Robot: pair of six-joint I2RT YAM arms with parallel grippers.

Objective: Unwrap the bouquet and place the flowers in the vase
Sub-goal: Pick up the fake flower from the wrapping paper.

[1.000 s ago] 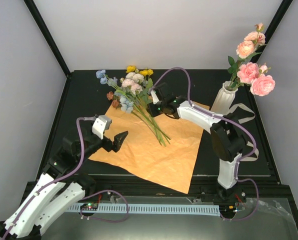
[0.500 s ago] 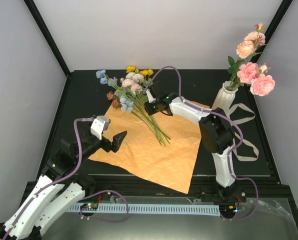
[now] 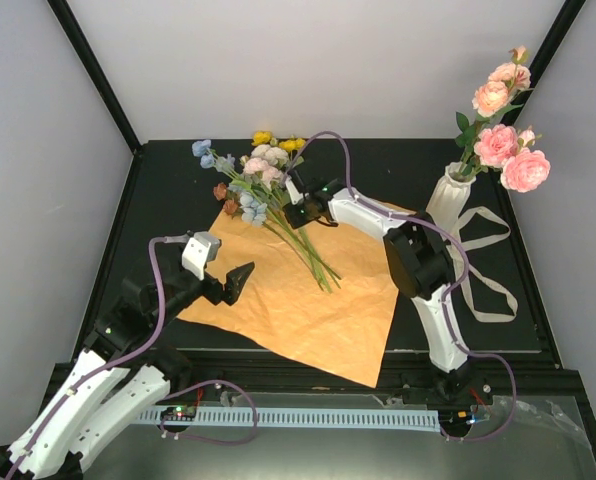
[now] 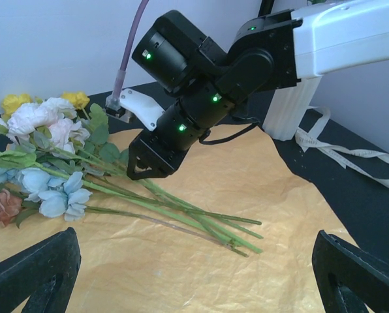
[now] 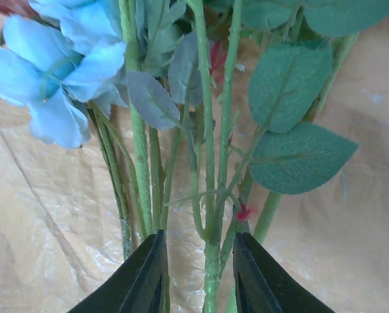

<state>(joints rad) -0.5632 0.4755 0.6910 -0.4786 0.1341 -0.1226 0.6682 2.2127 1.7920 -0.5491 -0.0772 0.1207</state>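
- The right gripper (image 3: 296, 212) is low over the flowers (image 3: 253, 185). Its two fingers (image 5: 142, 280) are drawn in narrow on either side of the green stems (image 5: 211, 195), just below the leaves. Stems lie between the fingers, but I cannot tell whether they are pinched.
- The flowers are one loose bunch lying flat on the orange paper (image 3: 308, 310). The heads point to the far left and spill past the sheet's far edge, and the cut ends lie toward the middle of the sheet.
- In the bunch I count two yellow blooms (image 4: 74, 99) at the back, a cream-and-pink cluster, several pale blue blooms and two rust-coloured blooms. The stems overlap too much to count.
- There is one sheet of paper, spread open and creased, with one corner pointing toward the arm bases.
- The left gripper (image 3: 235, 283) hovers over the sheet's left edge with its jaws spread wide and nothing between them. It is well apart from the bunch.
- One vase (image 3: 448, 198), white and ribbed, stands upright at the far right of the black table (image 3: 168, 190), just off the sheet's far right corner.
- The vase holds four full pink blooms (image 3: 496, 145) and a couple of small buds.
- One cream ribbon (image 3: 488, 290) lies loose and looped on the table beside the vase, on its right and near sides.
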